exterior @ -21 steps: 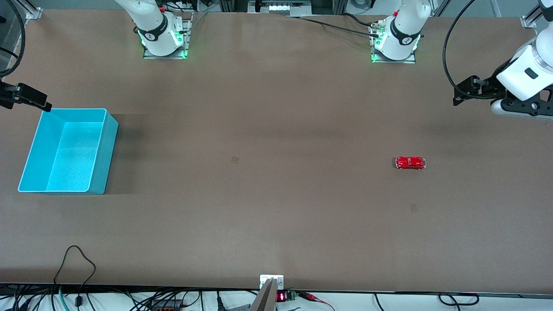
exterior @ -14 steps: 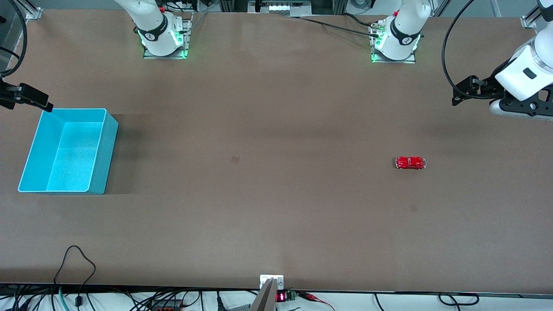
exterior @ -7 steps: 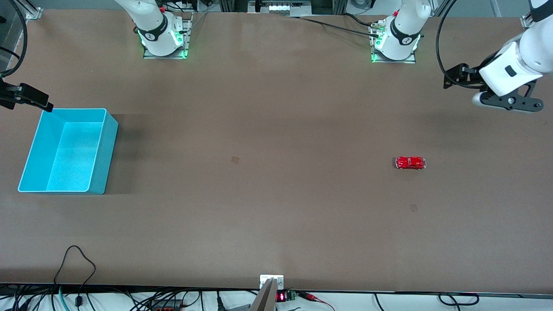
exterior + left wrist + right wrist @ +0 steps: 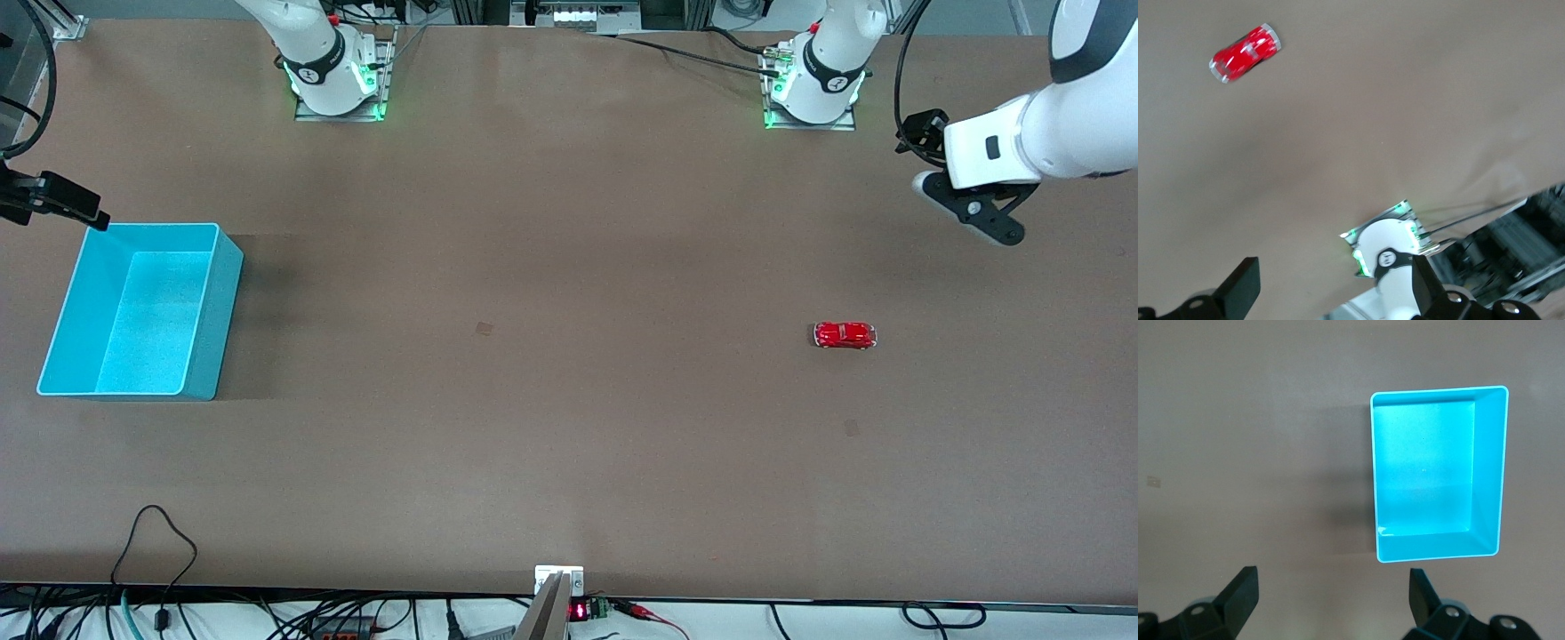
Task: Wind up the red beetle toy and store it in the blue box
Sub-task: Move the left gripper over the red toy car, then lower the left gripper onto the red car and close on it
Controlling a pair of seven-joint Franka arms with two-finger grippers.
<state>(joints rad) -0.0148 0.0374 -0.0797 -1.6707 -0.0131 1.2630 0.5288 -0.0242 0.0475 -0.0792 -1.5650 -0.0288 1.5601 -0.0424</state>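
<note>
You are looking down at a wide brown tabletop (image 4: 569,267) from the front camera. The red beetle toy (image 4: 845,335) sits on its wheels in the right half of the frame, a little below the middle, alone on bare surface. The blue box (image 4: 213,311) rests at the left edge of the frame, open side up, well apart from the toy (nothing lies inside it).

Your left claw (image 4: 978,213) hangs in the air at the upper right of the frame, over the tabletop near the left arm's end; in the left wrist view its fingers (image 4: 1241,287) stand apart and hold nothing, with the toy (image 4: 1245,53) small in the upper left corner.

Your right claw (image 4: 62,203) shows at the left edge of the frame, just above the box's upper corner. In the right wrist view its fingers (image 4: 1238,593) are spread wide, with the box (image 4: 1488,467) below them.
</note>
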